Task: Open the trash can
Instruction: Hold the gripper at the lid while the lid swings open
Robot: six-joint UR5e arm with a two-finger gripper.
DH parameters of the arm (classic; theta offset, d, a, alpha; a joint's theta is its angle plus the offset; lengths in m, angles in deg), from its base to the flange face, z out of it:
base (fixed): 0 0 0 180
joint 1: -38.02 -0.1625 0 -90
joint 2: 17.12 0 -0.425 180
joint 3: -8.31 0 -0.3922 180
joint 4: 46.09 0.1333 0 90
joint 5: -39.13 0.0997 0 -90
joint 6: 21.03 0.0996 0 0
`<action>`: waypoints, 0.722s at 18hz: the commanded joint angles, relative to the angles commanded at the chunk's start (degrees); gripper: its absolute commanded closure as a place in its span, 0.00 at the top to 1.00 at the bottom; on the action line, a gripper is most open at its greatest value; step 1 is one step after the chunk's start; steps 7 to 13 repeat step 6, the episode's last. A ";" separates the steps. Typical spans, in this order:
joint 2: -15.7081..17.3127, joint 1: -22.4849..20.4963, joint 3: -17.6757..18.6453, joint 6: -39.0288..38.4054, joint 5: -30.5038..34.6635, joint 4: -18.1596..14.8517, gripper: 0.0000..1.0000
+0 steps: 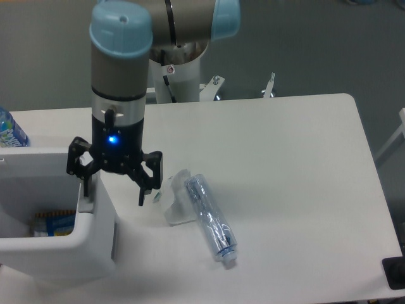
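One trash can point(88, 247), one gripper point(114, 190), two plastic bottles: one point(211, 218) right of the jaws, one point(9, 130) far left.

The trash can point(95, 244) runs off the left edge, and its lid is open. A bottle point(11, 131) at far left is cut by the edge. The counter's point(285, 190) near right corner lies outside the view.

The tool point(114, 189) straddles the trash can point(95, 247) rim, left of a bottle point(209, 218).
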 joint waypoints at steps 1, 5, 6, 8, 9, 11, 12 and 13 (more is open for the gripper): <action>0.00 -0.35 -0.53 0.79 2.99 -0.09 1.00; 0.09 -1.58 -0.62 7.37 10.56 -0.88 1.00; 0.09 -2.11 -0.28 8.34 10.75 -0.88 1.00; 0.09 -2.11 -0.28 8.34 10.75 -0.88 1.00; 0.09 -2.11 -0.28 8.34 10.75 -0.88 1.00; 0.09 -2.11 -0.28 8.34 10.75 -0.88 1.00; 0.09 -2.11 -0.28 8.34 10.75 -0.88 1.00; 0.09 -2.11 -0.28 8.34 10.75 -0.88 1.00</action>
